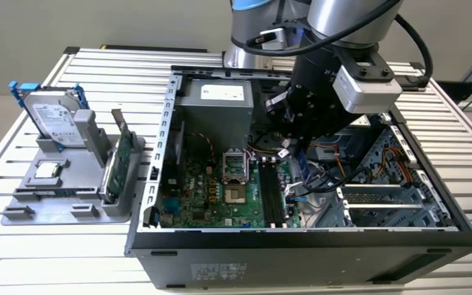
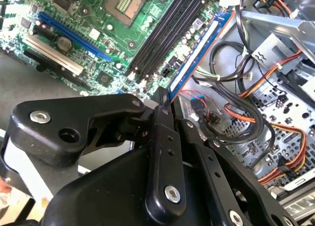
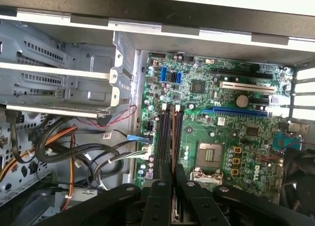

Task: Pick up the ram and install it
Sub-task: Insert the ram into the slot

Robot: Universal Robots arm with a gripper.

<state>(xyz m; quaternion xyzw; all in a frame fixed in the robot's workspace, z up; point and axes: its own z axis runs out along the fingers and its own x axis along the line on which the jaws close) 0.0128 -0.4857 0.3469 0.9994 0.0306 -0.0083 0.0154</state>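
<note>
The gripper (image 3: 172, 173) is clamped on the ram (image 3: 173, 137), which juts edge-on from between its fingertips over the memory slots (image 3: 162, 142); I judge the stick light, stiff and fragile, best pinched across its flat faces, clear of the contacts.

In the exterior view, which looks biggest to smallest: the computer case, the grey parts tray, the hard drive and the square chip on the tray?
1. computer case
2. grey parts tray
3. hard drive
4. square chip
The differences are large enough that distance from the camera does not change the order.
</note>
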